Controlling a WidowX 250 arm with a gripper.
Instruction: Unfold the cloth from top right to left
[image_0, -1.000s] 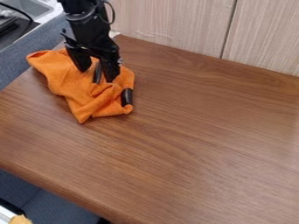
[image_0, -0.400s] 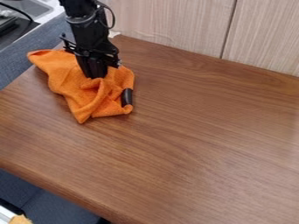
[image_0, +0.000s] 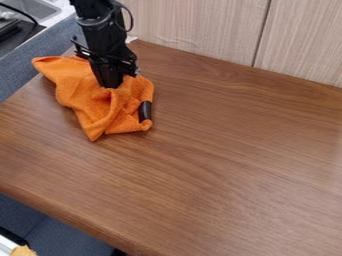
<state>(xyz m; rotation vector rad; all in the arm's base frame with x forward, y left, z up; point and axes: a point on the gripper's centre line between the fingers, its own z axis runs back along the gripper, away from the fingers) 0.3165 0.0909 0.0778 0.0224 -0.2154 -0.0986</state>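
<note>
The gripper (image_0: 111, 86) hangs from the top left over the upper part of the orange cloth (image_0: 83, 97), its fingers closed together on a fold of the fabric. Bunched and creased, the cloth lies at the upper left of the wooden table, one corner pointing to the left and another toward the front. A black cylindrical piece (image_0: 145, 111) shows at the cloth's right edge, partly wrapped by the fabric. What lies beneath the folds is hidden.
The brown wooden table (image_0: 220, 150) extends right and forward of the cloth. A pale wood-grain panel (image_0: 194, 27) stands along its back edge. Beyond the left edge are a blue-grey surface (image_0: 33, 65) and a sink (image_0: 30, 9).
The gripper's fingers, spread apart over the cloth a second ago, have come together and taken hold of a fold. Most of the cloth keeps its place.
</note>
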